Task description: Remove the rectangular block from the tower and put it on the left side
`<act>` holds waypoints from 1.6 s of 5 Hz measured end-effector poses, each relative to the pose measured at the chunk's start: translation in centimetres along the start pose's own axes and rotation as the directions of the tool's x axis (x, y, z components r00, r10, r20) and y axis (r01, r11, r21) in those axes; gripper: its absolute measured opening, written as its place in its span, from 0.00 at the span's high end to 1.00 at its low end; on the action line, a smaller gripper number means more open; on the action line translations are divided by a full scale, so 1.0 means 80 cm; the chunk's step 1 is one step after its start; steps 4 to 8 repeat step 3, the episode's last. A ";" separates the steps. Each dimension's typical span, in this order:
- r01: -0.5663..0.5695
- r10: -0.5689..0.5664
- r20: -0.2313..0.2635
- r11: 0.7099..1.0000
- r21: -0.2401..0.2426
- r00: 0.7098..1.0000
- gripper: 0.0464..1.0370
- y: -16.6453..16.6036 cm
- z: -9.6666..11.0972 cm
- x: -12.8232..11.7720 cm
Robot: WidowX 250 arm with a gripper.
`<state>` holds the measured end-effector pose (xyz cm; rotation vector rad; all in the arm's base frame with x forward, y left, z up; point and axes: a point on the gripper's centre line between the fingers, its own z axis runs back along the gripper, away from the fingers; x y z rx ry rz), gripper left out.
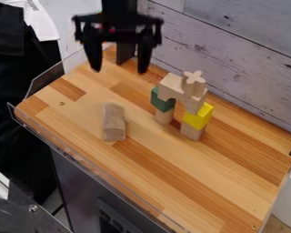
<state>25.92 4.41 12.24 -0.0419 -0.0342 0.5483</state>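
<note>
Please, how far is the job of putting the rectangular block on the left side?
It looks done: the long wooden block lies left of the tower, apart from it. Nothing is in hand; the pincer hangs open, empty. No step seems left.

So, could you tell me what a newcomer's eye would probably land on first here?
Probably the yellow block in the right leg of the tower, with the green block in its left leg. Next, the black gripper, hanging open toward the upper left. A plain wooden block lies alone left of the tower.
</note>
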 end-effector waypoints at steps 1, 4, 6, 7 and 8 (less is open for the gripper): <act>0.079 -0.079 -0.022 0.997 -0.001 0.997 0.04 -0.014 0.010 -0.008; 0.311 -0.308 -0.086 0.950 0.027 0.948 0.04 -0.041 0.006 -0.026; 0.311 -0.308 -0.086 0.950 0.027 0.948 0.04 -0.041 0.006 -0.026; 0.311 -0.308 -0.086 0.950 0.027 0.948 0.04 -0.041 0.006 -0.026; 0.311 -0.308 -0.086 0.950 0.027 0.948 0.04 -0.041 0.006 -0.026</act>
